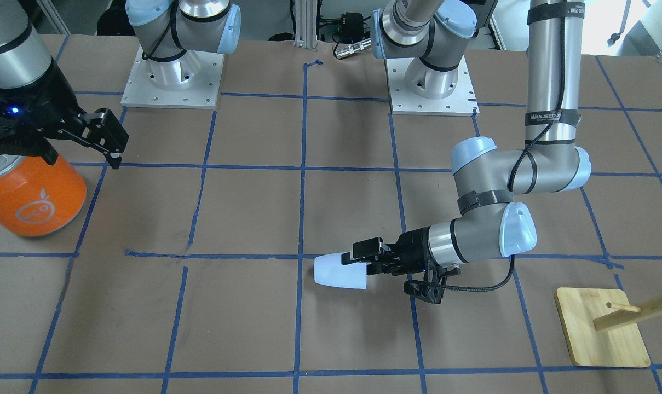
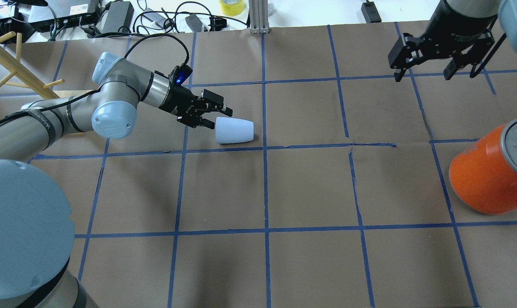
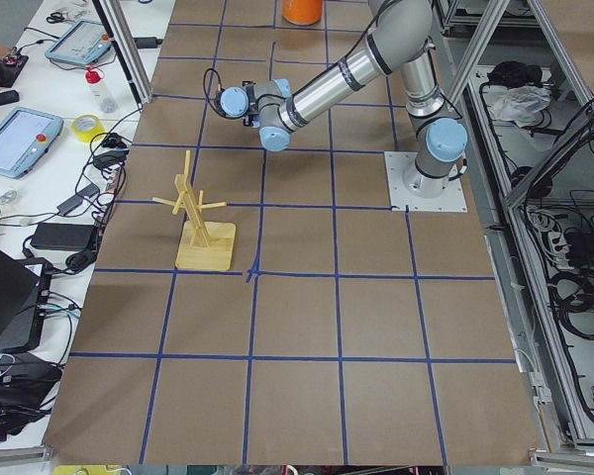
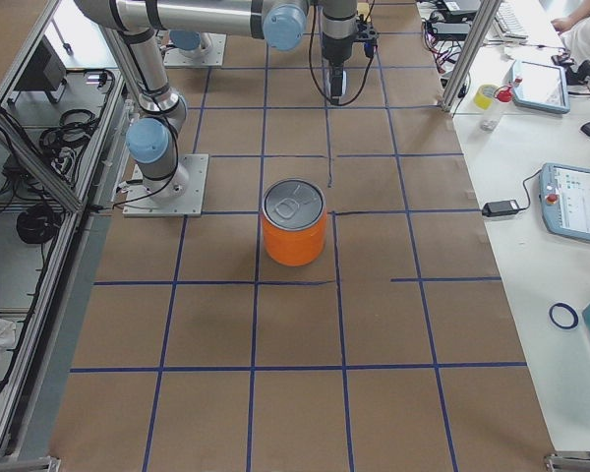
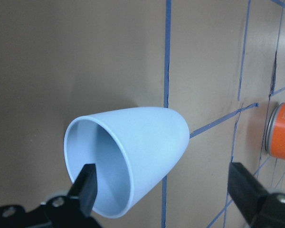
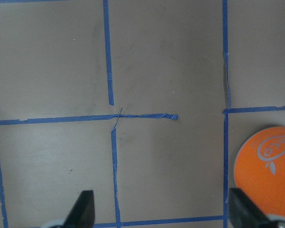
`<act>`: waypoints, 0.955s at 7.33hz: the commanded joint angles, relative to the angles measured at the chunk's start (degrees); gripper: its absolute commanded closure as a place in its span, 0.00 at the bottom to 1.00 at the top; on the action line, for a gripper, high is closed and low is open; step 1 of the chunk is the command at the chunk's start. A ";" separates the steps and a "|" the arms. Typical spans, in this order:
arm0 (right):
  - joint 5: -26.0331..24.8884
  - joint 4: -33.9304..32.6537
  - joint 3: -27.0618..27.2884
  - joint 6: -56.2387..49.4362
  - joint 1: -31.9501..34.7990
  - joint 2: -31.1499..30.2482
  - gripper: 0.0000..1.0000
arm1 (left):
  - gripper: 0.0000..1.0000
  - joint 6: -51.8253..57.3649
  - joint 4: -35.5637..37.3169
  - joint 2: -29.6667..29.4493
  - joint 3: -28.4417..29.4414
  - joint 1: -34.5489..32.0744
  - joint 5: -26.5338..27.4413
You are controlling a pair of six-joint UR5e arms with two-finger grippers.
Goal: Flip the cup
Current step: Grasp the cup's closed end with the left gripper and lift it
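Overhead exterior view gives us the cup [image 2: 234,130] lying on its side on the brown tabletop [image 2: 309,192]. Its open mouth is turned toward the left pincer [image 2: 213,114] and its rounded base points toward the tabletop's middle, just short of a blue tape line [image 2: 264,171]. From the left wrist camera we see that this pincer is spread wide and clamps nothing. One finger [image 5: 88,187] reaches inside the cup's mouth, close to the lower inner wall. The other finger stands well outside, off to the side of the cup. We cannot tell whether the inner finger touches the wall. The left arm comes in low, its wrist tilted about halfway between level and straight down. The right pincer [image 2: 423,77] hangs above the tabletop on the far side, well apart from the cup. We see it released too, its fingers wide apart with only paper and tape lines between them in its wrist view. An orange can [image 2: 489,171] with a silver lid stands upright near the right pincer. A wooden rack [image 1: 604,328] on a square base stands on the left arm's side of the tabletop, well away from the cup.
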 commanded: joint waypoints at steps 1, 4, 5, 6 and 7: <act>-0.15 0.66 0.11 1.18 -0.93 -0.02 0.00 | 0.99 -0.72 1.41 -0.48 0.07 -1.22 -0.30; 1.08 1.02 0.29 0.84 -0.50 -0.90 0.00 | 1.00 -16.24 11.38 -0.12 0.34 -1.75 0.05; 1.17 1.02 0.38 0.84 0.64 -1.42 0.00 | 1.00 -18.71 12.04 1.18 0.77 -2.01 0.49; 1.17 1.02 0.38 0.92 2.21 -1.52 0.00 | 1.00 -20.57 12.31 2.59 1.82 -2.62 0.58; 1.17 0.93 0.29 0.92 3.80 -1.60 0.00 | 1.00 -22.15 12.23 3.64 3.31 -2.89 1.88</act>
